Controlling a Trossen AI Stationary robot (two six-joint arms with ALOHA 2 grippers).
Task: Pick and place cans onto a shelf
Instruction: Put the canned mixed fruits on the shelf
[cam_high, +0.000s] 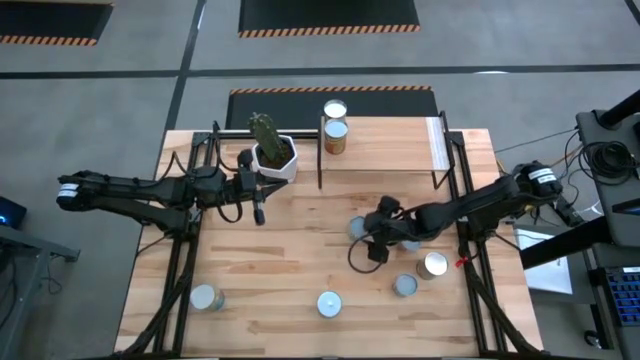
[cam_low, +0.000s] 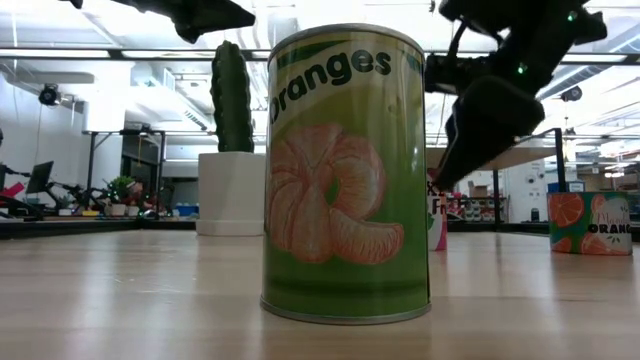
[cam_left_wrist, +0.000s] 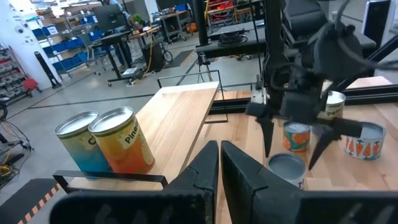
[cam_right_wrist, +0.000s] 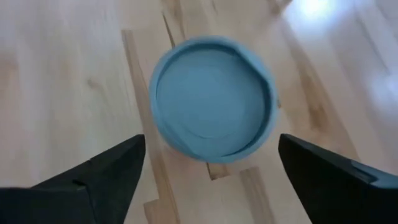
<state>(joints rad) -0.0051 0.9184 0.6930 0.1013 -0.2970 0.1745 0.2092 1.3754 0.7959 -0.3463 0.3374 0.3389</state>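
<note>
While right gripper (cam_high: 362, 243) gapes empty: two cans (cam_high: 335, 131) on shelf (cam_high: 385, 145), six on table (cam_high: 290, 265).

The wooden surface (cam_high: 290, 260) is carrying a shelf (cam_high: 385, 143) along its far edge, and two cans (cam_high: 335, 130) are standing at the shelf's left end. Left of the shelf, a white cactus pot (cam_high: 273, 157) is sitting on the surface. In front of the shelf, six more cans are standing scattered on the surface, one (cam_high: 329, 304) near the front edge.
</note>
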